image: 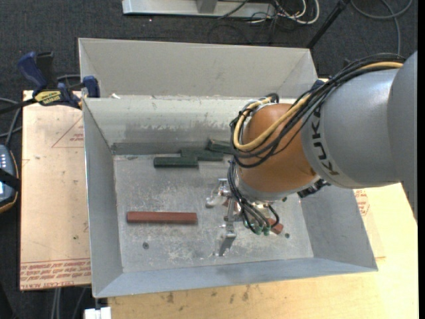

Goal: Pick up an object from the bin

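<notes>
My gripper hangs low over the bin floor, right of the middle, under the orange cover. Its two metal fingers stand apart, one fingertip toward the front and the other toward the back, so it is open, and a reddish-brown bar lies under it, between them. Another reddish-brown flat bar lies on the floor just left of the gripper, apart from it. A dark green bar lies farther back, along the foot of the rear wall. Beside it a second dark green piece runs partly under the arm.
The arm and its orange cover with looping cables hide the bin's right middle. The bin's walls slope in on all sides. Bare floor lies at the front left and between the two bars.
</notes>
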Tool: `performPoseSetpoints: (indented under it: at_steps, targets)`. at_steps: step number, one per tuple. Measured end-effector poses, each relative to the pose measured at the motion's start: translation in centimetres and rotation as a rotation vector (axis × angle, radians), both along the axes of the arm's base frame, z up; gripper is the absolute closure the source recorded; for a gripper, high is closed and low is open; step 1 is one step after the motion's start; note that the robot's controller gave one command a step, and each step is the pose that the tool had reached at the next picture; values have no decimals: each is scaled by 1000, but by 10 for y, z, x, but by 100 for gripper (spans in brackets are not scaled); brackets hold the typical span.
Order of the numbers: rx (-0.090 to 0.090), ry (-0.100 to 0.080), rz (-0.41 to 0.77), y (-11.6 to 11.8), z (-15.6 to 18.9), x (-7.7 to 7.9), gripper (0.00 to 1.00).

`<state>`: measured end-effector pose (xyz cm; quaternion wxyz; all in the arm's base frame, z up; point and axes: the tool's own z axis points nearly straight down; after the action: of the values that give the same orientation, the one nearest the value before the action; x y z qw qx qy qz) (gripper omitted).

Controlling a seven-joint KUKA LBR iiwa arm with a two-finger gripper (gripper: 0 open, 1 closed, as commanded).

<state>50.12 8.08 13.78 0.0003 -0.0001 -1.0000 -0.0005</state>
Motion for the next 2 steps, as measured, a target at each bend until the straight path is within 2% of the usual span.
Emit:
performPoseSetpoints:
  at_steps: [1,2]
  targets:
    - [5,-19,84,65,-60,31,100]
    - [6,-19,84,65,-60,31,100]
